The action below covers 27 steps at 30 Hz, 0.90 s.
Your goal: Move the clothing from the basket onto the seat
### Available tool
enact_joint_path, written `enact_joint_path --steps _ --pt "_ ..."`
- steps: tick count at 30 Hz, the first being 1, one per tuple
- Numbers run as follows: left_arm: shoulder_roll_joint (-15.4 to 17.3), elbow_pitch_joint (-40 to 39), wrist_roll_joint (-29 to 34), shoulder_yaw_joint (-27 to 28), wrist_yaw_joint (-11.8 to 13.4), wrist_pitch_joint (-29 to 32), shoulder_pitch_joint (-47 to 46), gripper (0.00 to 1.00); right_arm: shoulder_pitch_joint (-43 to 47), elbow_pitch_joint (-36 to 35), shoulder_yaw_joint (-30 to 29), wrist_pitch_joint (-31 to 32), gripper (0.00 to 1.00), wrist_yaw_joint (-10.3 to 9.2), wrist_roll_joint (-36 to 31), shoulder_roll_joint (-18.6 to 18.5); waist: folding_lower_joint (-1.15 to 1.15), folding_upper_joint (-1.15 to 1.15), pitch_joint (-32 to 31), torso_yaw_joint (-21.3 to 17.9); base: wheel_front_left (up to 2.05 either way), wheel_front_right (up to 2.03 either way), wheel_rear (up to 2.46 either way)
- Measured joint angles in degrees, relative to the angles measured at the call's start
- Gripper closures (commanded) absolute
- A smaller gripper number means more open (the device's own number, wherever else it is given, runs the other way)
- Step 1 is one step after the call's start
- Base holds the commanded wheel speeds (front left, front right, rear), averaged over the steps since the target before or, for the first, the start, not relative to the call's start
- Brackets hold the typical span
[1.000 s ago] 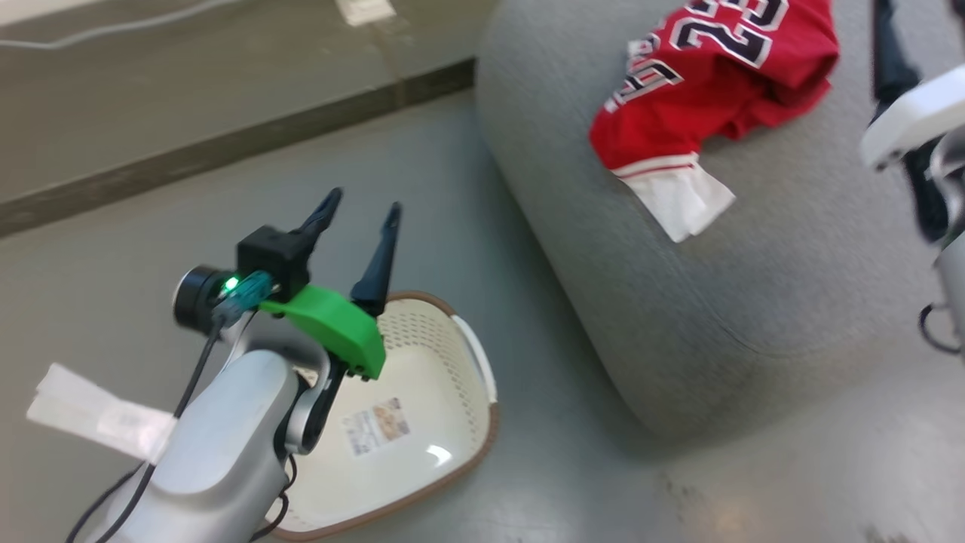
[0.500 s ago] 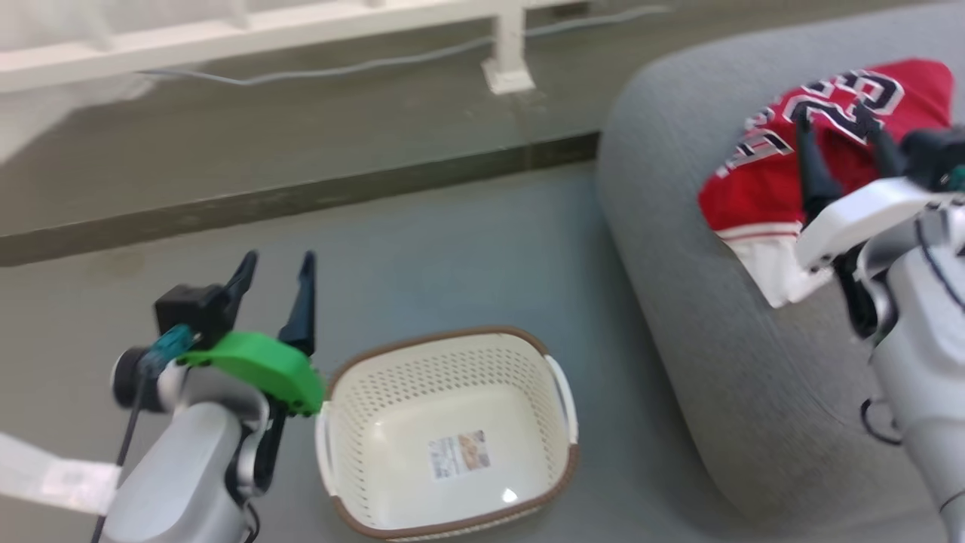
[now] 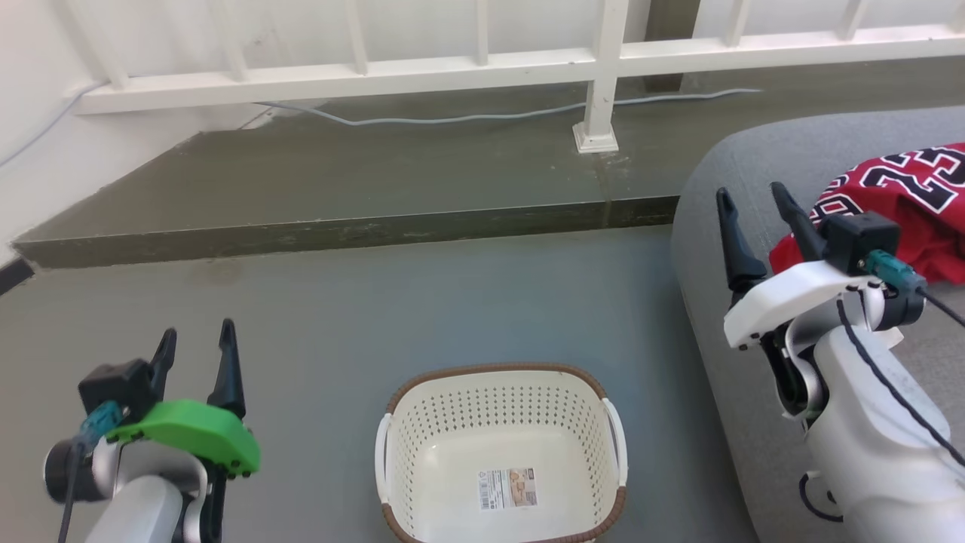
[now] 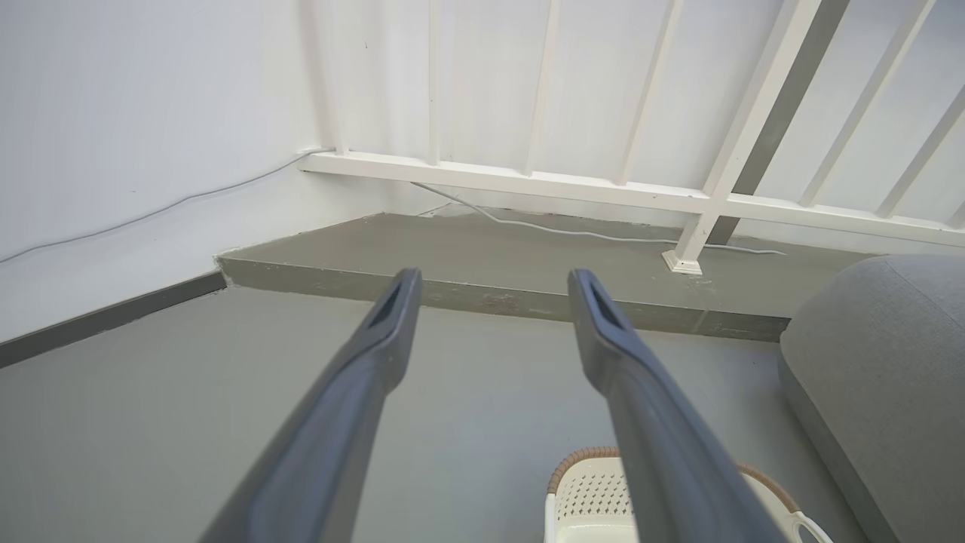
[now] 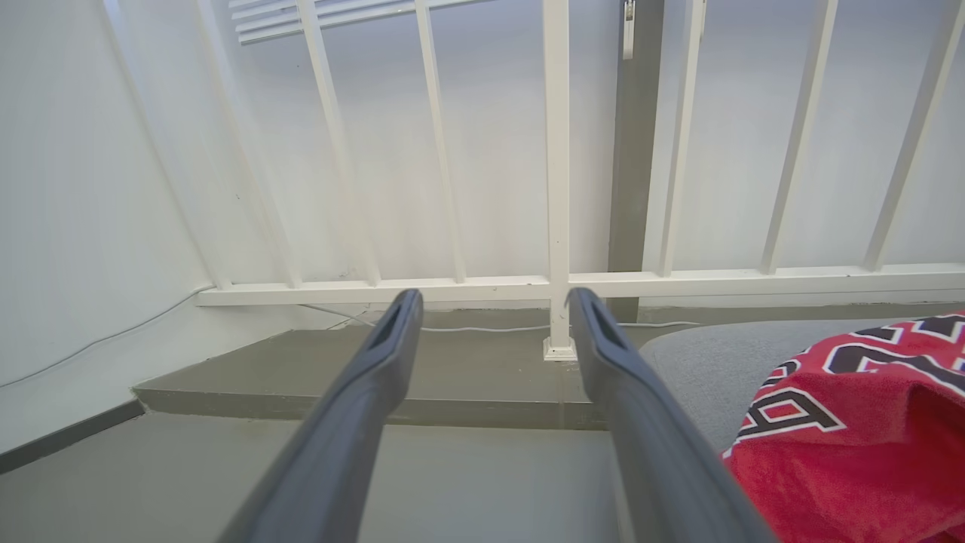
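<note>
The cream perforated basket (image 3: 501, 452) stands on the floor at the bottom centre, with nothing in it but a label; its rim (image 4: 580, 460) peeks in low in the left wrist view. The red clothing (image 3: 905, 204) lies on the grey seat (image 3: 724, 173) at the right, its black-and-white lettering showing in the right wrist view (image 5: 852, 422). My left gripper (image 3: 194, 343) is open and holds nothing, left of the basket. My right gripper (image 3: 750, 200) is open and holds nothing, raised over the seat's left edge beside the clothing.
A raised grey concrete step (image 3: 339, 196) runs across the back, with a white railing (image 3: 595, 68) and a thin cable (image 3: 490, 117) on it. A white wall (image 4: 113, 113) closes the left side. Grey floor (image 3: 377, 302) surrounds the basket.
The head camera has swung up and left, so the whole picture shifted. Both arms now stand raised at the picture's sides, both grippers open as before. The clothing lies on the seat throughout.
</note>
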Motion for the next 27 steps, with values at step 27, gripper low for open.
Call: enact_joint_path --steps 27 --pt "-2.69 -12.74 6.88 6.82 0.04 0.00 15.23 0.00 17.70 -14.59 1.02 0.00 0.00 -5.08 -0.65 3.11 0.00 0.00 -0.51 0.48 0.00 0.00 0.00"
